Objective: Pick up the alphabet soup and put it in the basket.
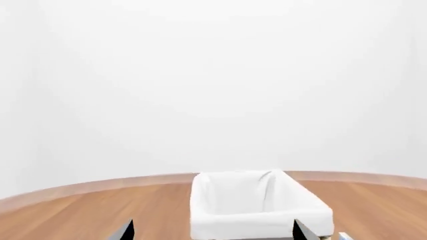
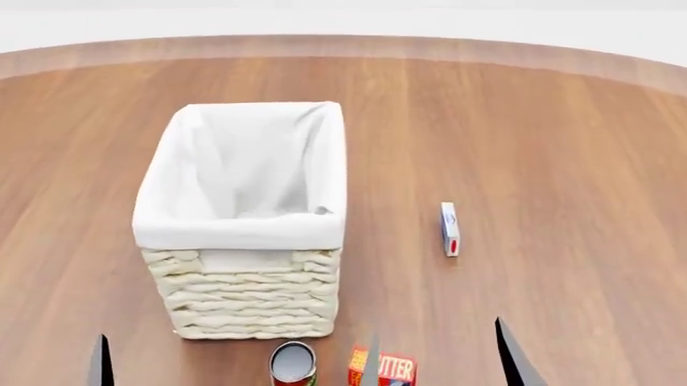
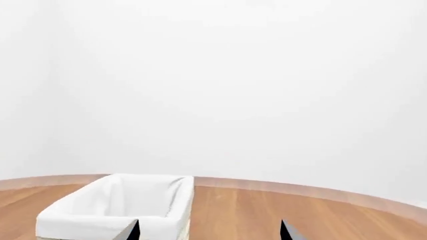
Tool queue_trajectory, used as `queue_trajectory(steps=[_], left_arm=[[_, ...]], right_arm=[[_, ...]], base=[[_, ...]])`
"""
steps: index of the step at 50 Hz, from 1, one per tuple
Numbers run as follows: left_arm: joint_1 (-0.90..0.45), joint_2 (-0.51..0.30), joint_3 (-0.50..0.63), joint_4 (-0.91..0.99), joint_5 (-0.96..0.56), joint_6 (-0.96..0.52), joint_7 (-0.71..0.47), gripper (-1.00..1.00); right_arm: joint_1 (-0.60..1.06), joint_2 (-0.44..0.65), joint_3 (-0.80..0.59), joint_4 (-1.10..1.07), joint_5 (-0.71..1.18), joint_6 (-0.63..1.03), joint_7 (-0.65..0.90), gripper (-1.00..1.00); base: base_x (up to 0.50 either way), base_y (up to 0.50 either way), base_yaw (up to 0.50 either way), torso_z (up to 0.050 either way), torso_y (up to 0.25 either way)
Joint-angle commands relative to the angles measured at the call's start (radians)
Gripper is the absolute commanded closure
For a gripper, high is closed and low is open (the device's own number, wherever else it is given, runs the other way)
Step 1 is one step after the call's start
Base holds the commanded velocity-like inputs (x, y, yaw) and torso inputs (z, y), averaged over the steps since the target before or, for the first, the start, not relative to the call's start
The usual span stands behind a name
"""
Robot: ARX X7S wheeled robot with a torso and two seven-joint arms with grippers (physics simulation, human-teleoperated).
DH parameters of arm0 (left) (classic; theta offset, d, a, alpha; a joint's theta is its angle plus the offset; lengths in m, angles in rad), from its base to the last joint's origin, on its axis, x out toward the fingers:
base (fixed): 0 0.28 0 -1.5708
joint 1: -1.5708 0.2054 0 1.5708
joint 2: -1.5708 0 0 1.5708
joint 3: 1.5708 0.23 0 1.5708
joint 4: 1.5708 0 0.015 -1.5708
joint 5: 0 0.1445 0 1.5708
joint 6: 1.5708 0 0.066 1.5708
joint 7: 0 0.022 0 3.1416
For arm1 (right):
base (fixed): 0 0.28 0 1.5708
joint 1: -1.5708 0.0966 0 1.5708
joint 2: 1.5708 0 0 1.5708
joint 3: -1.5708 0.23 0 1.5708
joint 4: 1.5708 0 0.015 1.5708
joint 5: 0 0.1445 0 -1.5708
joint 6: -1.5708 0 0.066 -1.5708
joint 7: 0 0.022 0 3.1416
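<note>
The alphabet soup is the can just in front of the basket in the head view. The basket [image 2: 247, 297] is tall cream wicker with a white liner, standing left of centre on the wooden floor; it also shows in the wrist views [image 1: 260, 212] [image 3: 110, 210]. My left gripper [image 1: 213, 232] is open, with nothing between its fingers, and the basket lies ahead of it. Only one left fingertip [image 2: 102, 362] shows in the head view. My right gripper [image 2: 440, 366] [image 3: 210, 231] is open and empty, near the bottom edge, to the right of the basket.
A slim can [image 2: 291, 363] with a grey top and red side stands just in front of the basket. An orange-red butter box [image 2: 388, 370] lies beside it. A small white box [image 2: 449, 229] lies to the right. Bare wooden floor [image 2: 558, 145] stretches beyond.
</note>
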Motion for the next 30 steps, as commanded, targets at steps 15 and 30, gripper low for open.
queue_trajectory(steps=[15, 30], left_arm=[[-0.009, -0.021, 0.015, -0.013, -0.018, 0.000, -0.028, -1.00], [-0.008, -0.035, 0.026, -0.011, -0.018, -0.002, -0.043, -1.00]], right_arm=[[-0.001, 0.020, -0.008, -0.006, 0.012, -0.012, 0.032, -1.00], [-0.001, 0.033, -0.014, -0.007, 0.019, -0.003, 0.045, -1.00]], base=[[0.30, 0.07, 0.00, 0.000, 0.001], [0.00, 0.50, 0.00, 0.000, 0.000]])
